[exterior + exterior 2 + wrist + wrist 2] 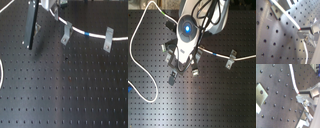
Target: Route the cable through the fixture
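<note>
The white cable point(75, 28) runs along the back of the board past two upright metal fixtures point(66, 34) point(108, 39). Its blue band point(87, 34) lies between them. In the second exterior view the cable point(243, 58) passes a fixture point(230, 61) on the second exterior view's right and loops wide on the left point(133, 55). The arm's hand point(187, 35) hides the gripper there. In both wrist views the cable point(283, 11) point(293, 79) runs straight into the gripper point(302, 31) point(301, 96), which looks shut on it.
Black perforated breadboard point(65, 90) fills the scene. A dark arm part point(32, 25) hangs at the first exterior view's back left. A cable arc point(2, 70) shows at its left edge. A metal plate point(261, 94) and a clip point(274, 11) lie near the gripper.
</note>
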Motion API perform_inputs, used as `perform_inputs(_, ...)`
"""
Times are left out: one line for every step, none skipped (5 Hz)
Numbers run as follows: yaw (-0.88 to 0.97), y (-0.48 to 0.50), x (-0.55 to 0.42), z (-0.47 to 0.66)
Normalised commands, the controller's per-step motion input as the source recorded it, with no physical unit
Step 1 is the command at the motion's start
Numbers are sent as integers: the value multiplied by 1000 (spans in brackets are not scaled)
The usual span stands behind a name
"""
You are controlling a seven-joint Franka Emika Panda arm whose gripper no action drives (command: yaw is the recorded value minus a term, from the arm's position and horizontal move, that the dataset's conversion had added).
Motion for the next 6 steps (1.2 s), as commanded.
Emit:
perform_inputs(200,56,443,-304)
perform_inputs(246,-6,501,-253)
perform_inputs(231,-180,436,-255)
perform_inputs(757,-34,121,2)
perform_inputs(999,3,-3,24)
perform_inputs(997,5,-4,28)
